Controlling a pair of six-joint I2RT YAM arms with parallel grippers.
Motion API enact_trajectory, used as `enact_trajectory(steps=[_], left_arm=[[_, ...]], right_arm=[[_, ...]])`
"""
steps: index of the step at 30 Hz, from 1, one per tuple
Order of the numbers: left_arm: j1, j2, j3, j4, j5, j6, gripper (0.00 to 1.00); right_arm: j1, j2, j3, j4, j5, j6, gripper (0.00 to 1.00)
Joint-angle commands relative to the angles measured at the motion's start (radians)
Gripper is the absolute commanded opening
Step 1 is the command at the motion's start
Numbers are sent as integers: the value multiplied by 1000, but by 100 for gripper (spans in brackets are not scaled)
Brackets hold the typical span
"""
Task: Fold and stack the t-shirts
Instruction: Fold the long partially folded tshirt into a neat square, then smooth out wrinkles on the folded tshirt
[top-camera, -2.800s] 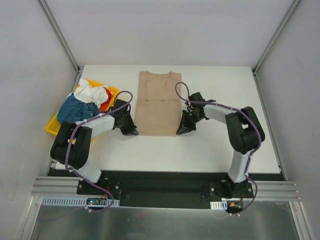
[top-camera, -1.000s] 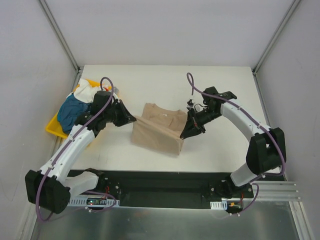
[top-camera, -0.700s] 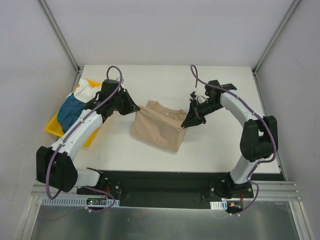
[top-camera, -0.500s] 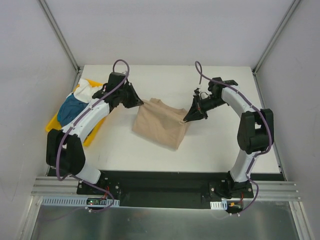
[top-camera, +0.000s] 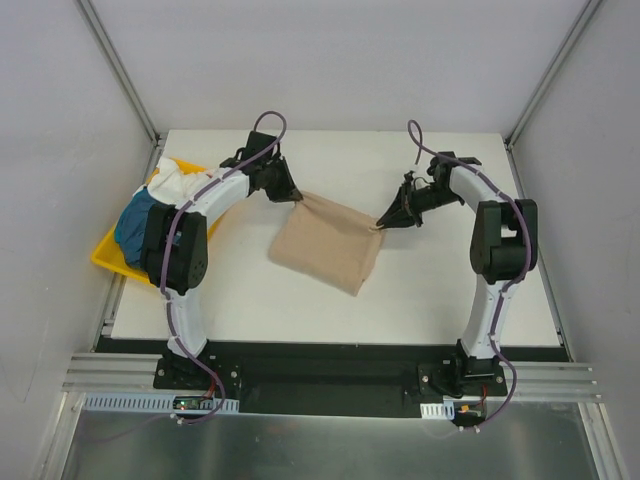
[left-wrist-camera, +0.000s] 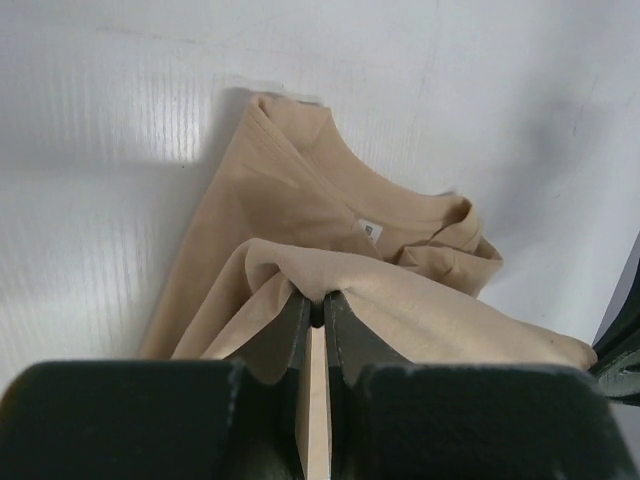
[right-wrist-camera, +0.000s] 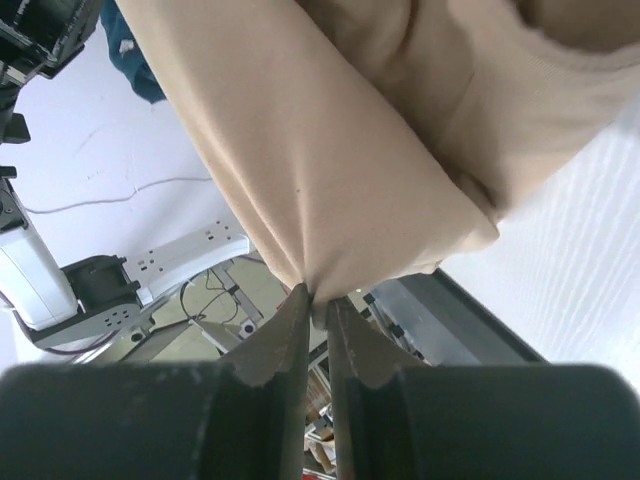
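You have the soft tan-beige cloth t-shirt (top-camera: 325, 248) stretched between both arms over the middle of the white desk (top-camera: 450, 290). Its collar end lies flat on the surface. Your left gripper (top-camera: 296, 197) has its fingers pressed together on a raised fold of the cloth, on the side toward the left edge. Your right gripper (top-camera: 381, 224) pinches the opposite corner the same way. A teal-blue shirt (top-camera: 143, 222) and a white shirt (top-camera: 176, 181) lie heaped in the shallow yellow plastic tray (top-camera: 104, 256) at the left edge.

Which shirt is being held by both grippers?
The tan-beige t-shirt, pinched by the left gripper and right gripper; the other shirts lie heaped in the yellow tray.
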Motion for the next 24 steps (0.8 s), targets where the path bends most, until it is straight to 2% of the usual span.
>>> enact_trajectory(steps=[1, 4, 6, 7, 8, 9, 10, 11, 17, 20, 24], left_arm=[[8, 67, 99, 22, 20, 27, 0], [8, 100, 131, 22, 40, 29, 12], [8, 97, 137, 22, 40, 34, 27], [8, 91, 135, 24, 43, 40, 57], [8, 74, 131, 22, 46, 41, 68], [8, 63, 119, 22, 49, 43, 79], [8, 51, 111, 22, 54, 43, 92], [8, 25, 102, 22, 60, 41, 98], [-18, -81, 28, 24, 80, 29, 99], [-47, -109, 4, 24, 62, 31, 99], [-61, -71, 42, 30, 65, 38, 100]], right_arm=[[-41, 53, 61, 24, 18, 19, 18], [-64, 68, 78, 30, 59, 21, 33], [-69, 70, 89, 29, 59, 18, 40], [-72, 69, 93, 26, 58, 15, 47], [-73, 58, 95, 27, 59, 11, 52], [-73, 49, 92, 26, 62, 8, 96], [-72, 35, 90, 26, 77, 1, 97], [-72, 4, 77, 27, 87, -4, 97], [-37, -151, 10, 41, 236, -35, 96], [23, -226, -26, 115, 236, -24, 96], [118, -234, -34, 267, 179, 60, 96]])
